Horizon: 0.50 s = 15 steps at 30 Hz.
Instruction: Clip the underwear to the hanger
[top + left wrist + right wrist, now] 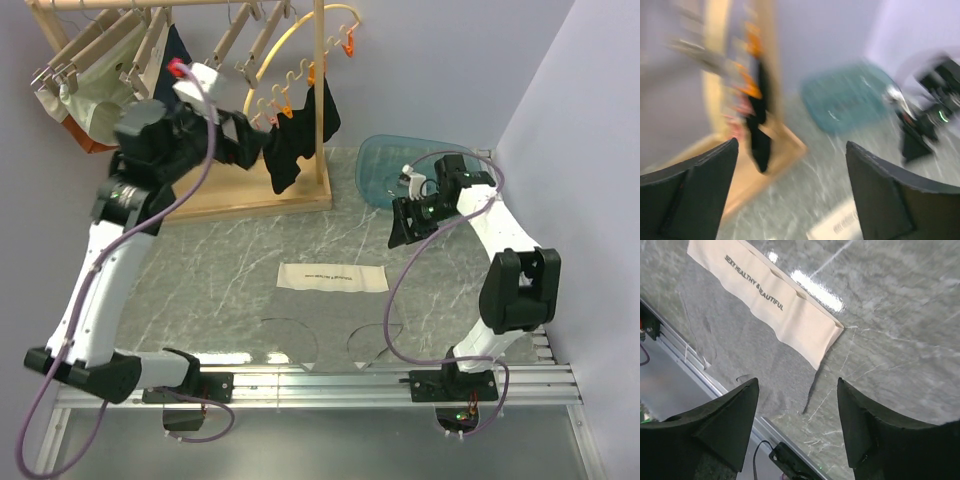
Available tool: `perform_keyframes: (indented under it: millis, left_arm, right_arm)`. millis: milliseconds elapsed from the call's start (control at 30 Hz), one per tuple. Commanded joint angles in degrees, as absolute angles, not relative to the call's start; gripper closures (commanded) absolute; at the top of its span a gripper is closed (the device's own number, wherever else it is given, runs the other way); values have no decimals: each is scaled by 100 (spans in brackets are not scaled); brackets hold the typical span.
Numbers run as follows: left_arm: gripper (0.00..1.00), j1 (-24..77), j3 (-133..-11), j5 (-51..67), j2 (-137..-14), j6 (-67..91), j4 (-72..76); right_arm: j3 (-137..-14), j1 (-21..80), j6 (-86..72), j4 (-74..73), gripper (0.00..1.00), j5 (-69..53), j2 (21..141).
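1. Underwear (333, 277) lies flat and alone on the counter (220, 260), well apart from the rack (321, 60). The right jaws hang near its right end, spread wide with nothing between them.
2. The left jaws are up by the rack, likewise spread and empty. They are close to a wooden hanger (236, 42) and the navy briefs (295, 140). The left wrist view is too smeared to judge the gap.
3. Several wooden hangers crowd that rail. Closing here could catch two bars at once or snag the navy briefs, dragging something off the rail.
4. The fabric looks thin on smooth stone. The right jaws may skid over it, or pinch only the top layer and bunch it.
5. A lopsided pinch would likely leave the waistband sagging, making it hard to feed into a clip.
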<state>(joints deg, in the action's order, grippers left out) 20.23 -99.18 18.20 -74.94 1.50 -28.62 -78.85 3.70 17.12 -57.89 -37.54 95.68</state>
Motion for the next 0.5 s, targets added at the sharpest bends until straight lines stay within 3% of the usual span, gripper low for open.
perform_keyframes:
  millis: [0,67,167,467]
  left_arm:
    - [1,1916,-10211,451,-7391,449,-2286]
    - [1,1890,-10545,19,-7619,186,-2399]
    - [1,1671,-10968,-404,-7900,70,-2364]
    - [2,1310,-11531,-528,-8884,-282,-2145]
  right_arm:
    - [-8130,360,1591,-5713,29,-3665,9185]
    - [-8139,352,1547,-5713,28,-3577,9044]
    - [-8130,334,1494,-5713,13,-3559,8912]
    - [-8077,325,1424,-5695,10,-3445,8684]
